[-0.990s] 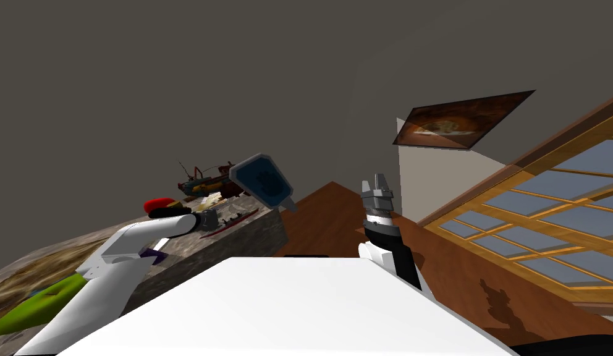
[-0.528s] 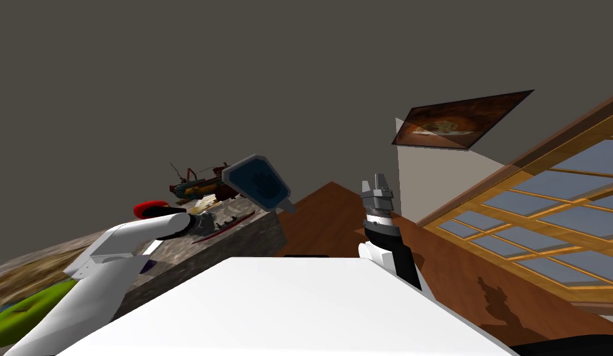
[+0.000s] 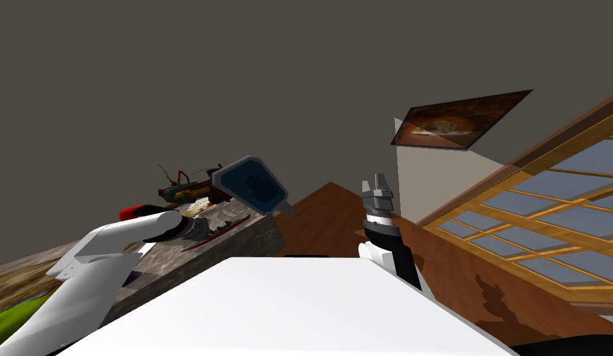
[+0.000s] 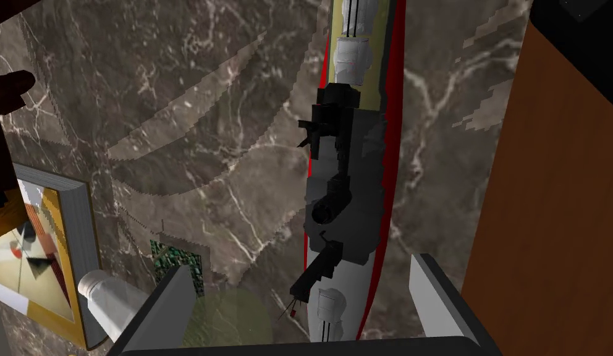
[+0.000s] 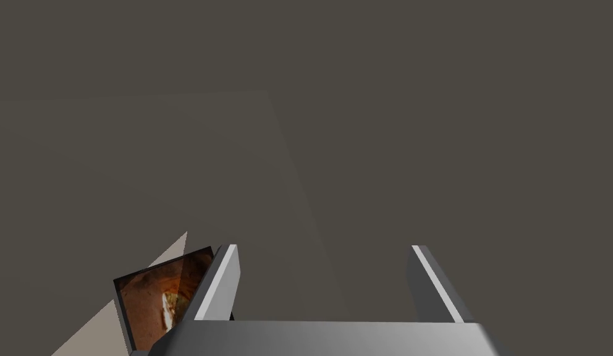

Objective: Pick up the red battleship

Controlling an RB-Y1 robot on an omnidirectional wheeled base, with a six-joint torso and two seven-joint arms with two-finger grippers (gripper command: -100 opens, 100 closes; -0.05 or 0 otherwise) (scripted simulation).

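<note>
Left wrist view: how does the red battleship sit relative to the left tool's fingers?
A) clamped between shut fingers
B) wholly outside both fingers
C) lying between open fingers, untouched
C: the left tool has its fingers wide apart, and the red battleship runs between them on the marble top, touching neither.
</note>
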